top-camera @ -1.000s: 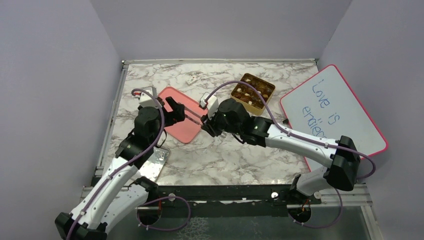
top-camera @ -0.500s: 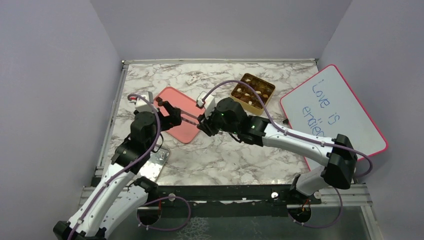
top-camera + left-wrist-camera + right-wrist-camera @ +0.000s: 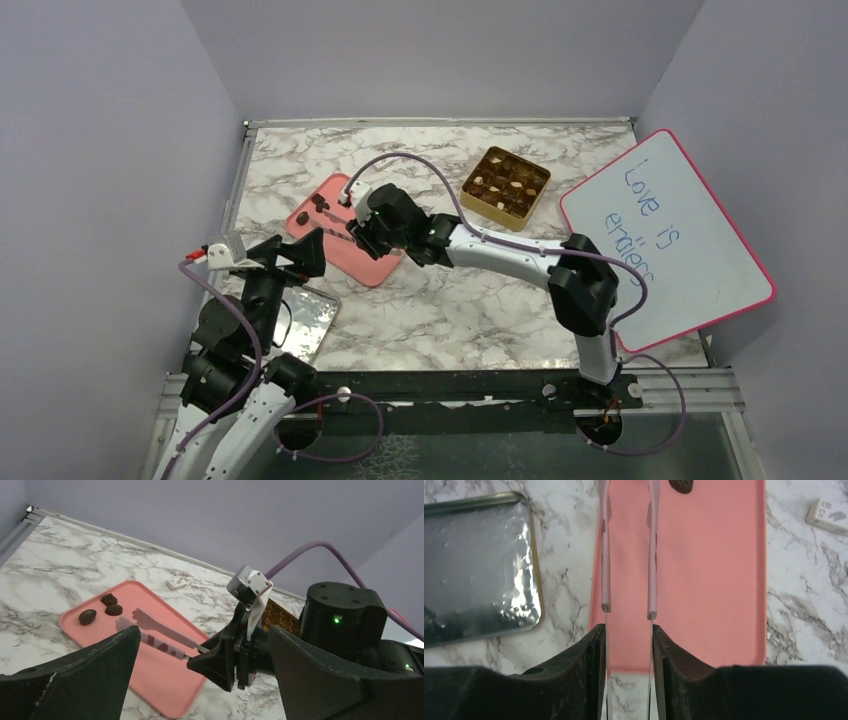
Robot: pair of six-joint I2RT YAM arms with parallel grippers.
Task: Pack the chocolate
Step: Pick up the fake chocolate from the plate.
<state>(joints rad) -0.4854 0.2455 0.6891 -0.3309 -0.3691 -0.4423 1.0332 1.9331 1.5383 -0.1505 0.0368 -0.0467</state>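
Roughly mid-task, I judge. Toward 9 o'clock of the table the left gripper (image 3: 305, 252) hangs with fingers spread wide, holding nothing. Three chocolate pieces (image 3: 114, 610) lie loose and close together at the 10 o'clock corner of the pink tray (image 3: 709, 580); they are small, dark brown, and rounded or blocky. Aimed at them are the pink tweezers (image 3: 160, 642), tips apart with nothing between. Clamped on their handle end is the right gripper (image 3: 626, 632). At 1 o'clock the gold box (image 3: 490, 211) already has brown and tan pieces in its cells; free cells can't be counted. Those three look left to pack.
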